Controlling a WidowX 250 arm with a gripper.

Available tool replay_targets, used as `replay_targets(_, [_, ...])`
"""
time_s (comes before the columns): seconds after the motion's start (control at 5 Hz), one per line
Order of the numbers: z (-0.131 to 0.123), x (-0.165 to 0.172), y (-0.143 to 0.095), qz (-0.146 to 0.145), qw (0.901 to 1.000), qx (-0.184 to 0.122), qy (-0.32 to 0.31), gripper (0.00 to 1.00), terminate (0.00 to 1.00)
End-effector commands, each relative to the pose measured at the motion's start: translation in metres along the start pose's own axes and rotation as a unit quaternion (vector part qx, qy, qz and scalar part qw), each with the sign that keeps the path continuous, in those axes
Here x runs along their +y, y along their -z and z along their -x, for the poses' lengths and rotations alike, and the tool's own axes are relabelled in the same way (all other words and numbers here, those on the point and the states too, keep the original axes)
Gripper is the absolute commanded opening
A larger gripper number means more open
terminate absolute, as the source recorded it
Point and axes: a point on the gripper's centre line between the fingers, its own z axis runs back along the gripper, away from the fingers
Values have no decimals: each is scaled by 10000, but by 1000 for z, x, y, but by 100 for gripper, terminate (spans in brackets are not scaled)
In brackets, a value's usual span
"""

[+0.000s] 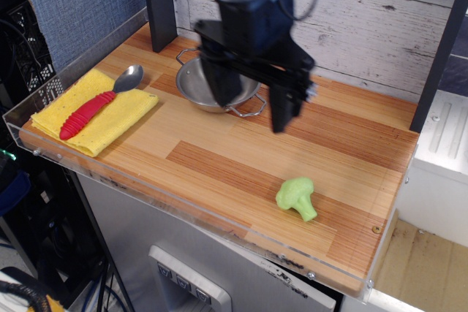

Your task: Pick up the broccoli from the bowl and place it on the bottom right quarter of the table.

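The broccoli lies on its side on the table, in the near right part of the wooden surface, with its bumpy light-green head toward the left and its short stem pointing toward the right front edge. Nothing touches it; bare planks show all around it, and it sits a little in from the clear acrylic edging along the front. The gripper hangs in the air well apart from the broccoli, up and to the left of it, over the middle back of the table. Its two dark fingers are spread wide with open space between them, and they hold nothing. The left finger hangs in front of the bowl, hiding much of the bowl's middle and right side; the right finger hangs past the bowl's right rim, above the reddish planks. The bowl stands upright at the back of the table, near the wall of pale boards, with one wire loop handle showing at its back left and another at its front right. How much lies inside the bowl cannot be told, since the arm covers most of it. At the far left a yellow cloth lies flat near the corner, and on it rests a spoon with a red handle, its metal head toward the bowl.
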Motion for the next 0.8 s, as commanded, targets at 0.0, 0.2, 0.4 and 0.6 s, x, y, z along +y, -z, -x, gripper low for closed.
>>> replay_targets(0.0, [-2,25,20,-137,9991,349,-202,100,0])
replay_targets(0.2, [-3,30,22,-187,9990,402,-100,100,0])
replay_targets(0.4, [-3,30,22,-187,9990,402,-100,100,0])
replay_targets(0.6, [-3,30,22,-187,9990,402,-100,100,0])
